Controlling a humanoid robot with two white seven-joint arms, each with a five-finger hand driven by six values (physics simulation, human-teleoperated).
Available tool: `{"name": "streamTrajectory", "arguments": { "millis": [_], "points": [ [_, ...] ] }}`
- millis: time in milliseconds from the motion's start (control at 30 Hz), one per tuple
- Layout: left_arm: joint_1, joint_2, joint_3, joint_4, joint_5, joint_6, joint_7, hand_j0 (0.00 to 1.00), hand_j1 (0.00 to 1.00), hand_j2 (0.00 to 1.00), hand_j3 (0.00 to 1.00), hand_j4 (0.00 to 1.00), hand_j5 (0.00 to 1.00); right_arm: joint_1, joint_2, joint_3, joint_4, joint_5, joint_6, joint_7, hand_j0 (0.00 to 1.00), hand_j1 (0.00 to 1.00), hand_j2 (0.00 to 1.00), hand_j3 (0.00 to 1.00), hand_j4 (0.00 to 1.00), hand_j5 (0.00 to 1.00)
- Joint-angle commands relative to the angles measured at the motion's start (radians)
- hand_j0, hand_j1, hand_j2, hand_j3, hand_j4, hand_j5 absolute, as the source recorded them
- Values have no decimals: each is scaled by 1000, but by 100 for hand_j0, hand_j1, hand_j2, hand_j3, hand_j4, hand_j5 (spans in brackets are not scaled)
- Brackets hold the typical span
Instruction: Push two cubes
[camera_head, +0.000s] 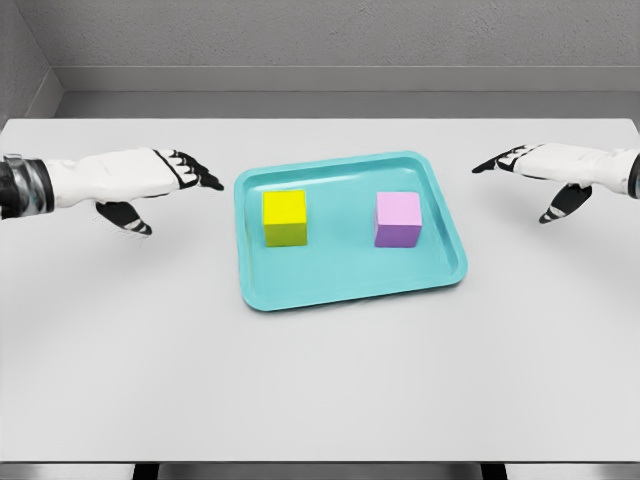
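A yellow cube (285, 217) and a pink cube (398, 219) sit apart inside a teal tray (345, 285) in the middle of the table. My left hand (185, 180) hovers just left of the tray's far left corner, fingers stretched flat toward it, thumb hanging below, holding nothing. Over on the other side, my right hand (515, 165) floats a little beyond the tray's right rim, fingers extended leftward and empty. Neither hand touches a cube or the tray.
The tray rests on a wide light grey table (320, 400). A grey wall runs behind the table's far edge, and the near edge lies at the bottom of the view.
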Motion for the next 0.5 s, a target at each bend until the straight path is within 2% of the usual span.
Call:
{"name": "streamTrajectory", "arguments": {
  "millis": [0, 67, 100, 167, 200, 233, 400, 433, 467],
  "points": [
    [-2, -77, -2, 54, -96, 2, 0, 100, 100, 100, 100, 100, 100, 0, -1, 0, -1, -4, 1, -3, 100, 100, 100, 100, 100, 100],
    [-23, -116, -3, 107, -190, 2, 0, 69, 69, 69, 69, 69, 69, -3, 1, -2, -1, -7, 16, -5, 100, 100, 100, 100, 100, 100],
    [-23, -128, 2, 120, -205, 2, 0, 61, 61, 61, 61, 61, 61, -5, 10, -2, 1, -9, 17, -5, 100, 100, 100, 100, 100, 100],
    [-37, -147, 2, 120, -218, 2, 0, 56, 56, 56, 56, 56, 56, -38, 47, 18, 62, -9, 37, -12, 100, 100, 100, 100, 100, 100],
    [-37, -153, 2, 120, -219, 2, 0, 56, 56, 56, 56, 56, 56, -49, 62, 31, 116, -9, 33, -9, 100, 100, 100, 100, 100, 100],
    [-37, -156, 2, 121, -219, 2, 0, 56, 56, 56, 56, 56, 56, -58, 71, 35, 133, -9, 33, -12, 100, 100, 100, 100, 100, 100],
    [-34, -137, 34, 113, -216, 2, 0, 56, 56, 56, 56, 56, 56, -69, 88, 57, 138, 0, 39, -8, 100, 100, 100, 100, 100, 100],
    [-34, -137, 34, 118, -216, 2, 0, 56, 56, 56, 56, 56, 56, -71, 88, 57, 134, 40, 39, -8, 94, 94, 94, 94, 94, 94],
    [-34, -139, 35, 117, -215, 2, 0, 56, 56, 56, 56, 56, 56, -71, 90, 58, 128, 48, 37, -5, 80, 80, 80, 80, 80, 80]
  ]
}}
